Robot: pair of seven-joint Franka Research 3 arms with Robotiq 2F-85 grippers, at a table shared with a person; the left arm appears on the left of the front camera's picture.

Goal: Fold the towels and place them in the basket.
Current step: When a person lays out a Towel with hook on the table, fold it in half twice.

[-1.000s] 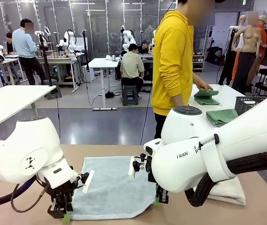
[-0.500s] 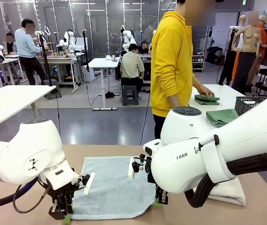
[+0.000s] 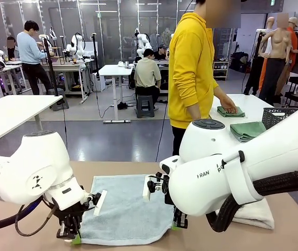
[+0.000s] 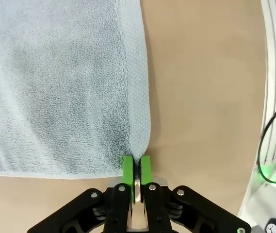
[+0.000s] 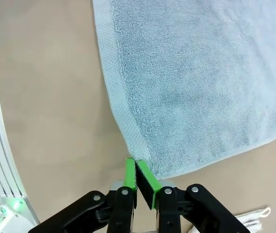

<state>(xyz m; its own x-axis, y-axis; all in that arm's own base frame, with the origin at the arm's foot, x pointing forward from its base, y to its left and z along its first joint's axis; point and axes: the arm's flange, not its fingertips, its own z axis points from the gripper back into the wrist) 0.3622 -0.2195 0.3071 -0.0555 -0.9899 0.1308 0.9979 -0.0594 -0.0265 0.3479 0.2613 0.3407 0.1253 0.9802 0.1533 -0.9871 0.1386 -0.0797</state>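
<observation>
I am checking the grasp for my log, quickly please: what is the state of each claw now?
Left claw: closed, pinching a corner of the blue-grey towel.
Right claw: closed, pinching another corner of the same towel.

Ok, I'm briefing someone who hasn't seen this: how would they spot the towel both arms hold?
On the near tan table, look between the white left arm and right arm. The pale blue towel lies spread flat, its near corners pinched by the left fingers and right fingers. Its neighbour, the cream towel to its right, is folded thick.
</observation>
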